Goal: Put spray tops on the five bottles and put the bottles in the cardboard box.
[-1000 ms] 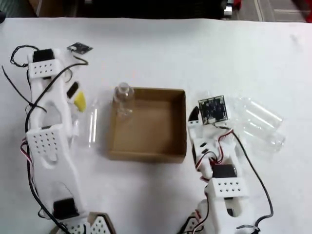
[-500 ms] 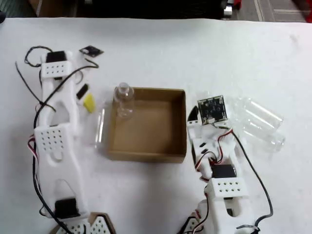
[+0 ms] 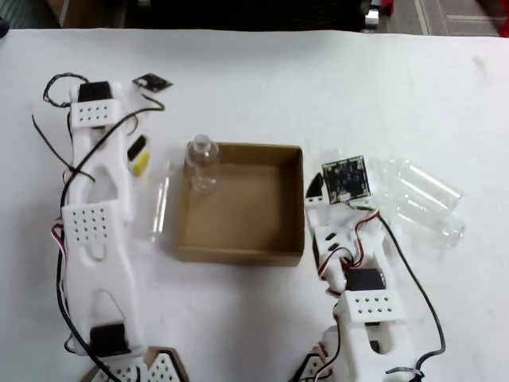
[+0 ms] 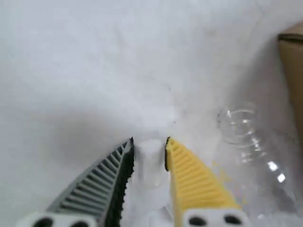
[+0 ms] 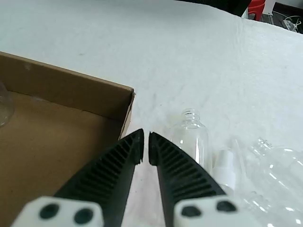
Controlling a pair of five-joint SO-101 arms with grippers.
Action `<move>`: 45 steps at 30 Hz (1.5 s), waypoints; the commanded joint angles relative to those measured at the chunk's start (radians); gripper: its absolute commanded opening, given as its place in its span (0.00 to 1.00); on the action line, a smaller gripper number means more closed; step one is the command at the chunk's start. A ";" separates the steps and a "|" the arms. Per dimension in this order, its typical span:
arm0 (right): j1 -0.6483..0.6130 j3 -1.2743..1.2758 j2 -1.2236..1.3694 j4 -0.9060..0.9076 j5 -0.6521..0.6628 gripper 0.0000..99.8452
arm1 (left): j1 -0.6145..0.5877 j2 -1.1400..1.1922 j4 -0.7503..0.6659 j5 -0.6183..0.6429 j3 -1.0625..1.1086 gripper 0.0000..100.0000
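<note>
At the ten o'clock corner of the cardboard box [image 3: 238, 255] one clear bottle [image 3: 202, 163] stands upright, though I cannot tell if it is inside or has a top. Most of the job looks undone: another bottle [image 3: 159, 208] lies on the tabletop [image 3: 318, 87] at the box's nine o'clock, and more bottles [image 3: 421, 191] lie at its three o'clock. The left gripper [image 4: 149, 142] has its fingers clamped on a small white piece [image 4: 150, 165], likely a spray top, while the right gripper [image 5: 146, 142] sits by the box's three o'clock wall, fingers all but closed on nothing.
</note>
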 commanded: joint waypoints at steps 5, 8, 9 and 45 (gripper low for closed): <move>-0.001 -0.008 0.001 -0.022 0.014 0.01 | -0.002 -0.015 0.020 -0.003 -0.051 0.12; 0.001 -0.008 0.001 -0.022 0.014 0.01 | -0.002 -0.022 0.023 0.000 -0.051 0.09; 0.001 -0.008 0.001 -0.022 0.014 0.01 | -0.005 -0.027 0.023 0.014 -0.051 0.06; -0.036 -0.377 -0.748 0.751 -0.157 0.01 | 0.604 -1.480 -0.175 0.595 0.327 0.03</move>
